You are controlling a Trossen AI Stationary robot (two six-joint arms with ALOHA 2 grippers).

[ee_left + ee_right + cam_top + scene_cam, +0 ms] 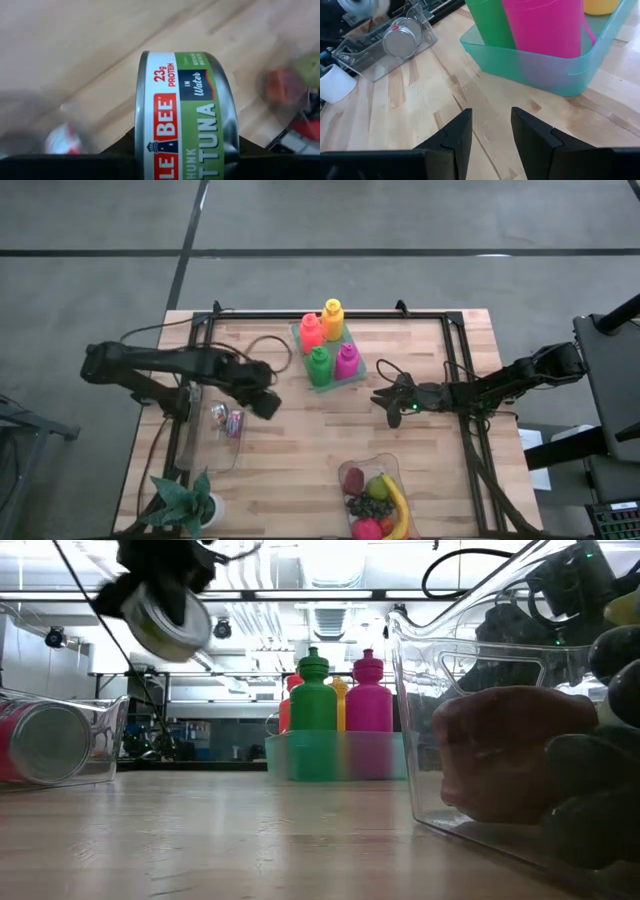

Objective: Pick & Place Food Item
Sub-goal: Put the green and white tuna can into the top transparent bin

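The wooden counter [300,430] carries a teal bottle tray [330,370] and, near its left edge, a clear bin [215,442]. The left pincer [265,402], raised just beside that bin, is clamped on a tuna can [187,117]. The right pincer [491,131] waits with fingers apart, well above the wood.

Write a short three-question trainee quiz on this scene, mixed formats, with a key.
1. True or false: the left gripper is shut on the tuna can.
2. How many bottles stand in the teal tray? A) two B) four C) six
3. Fill in: the right gripper is open over bare ____.

Key: 1 true; 2 B; 3 wooden table.
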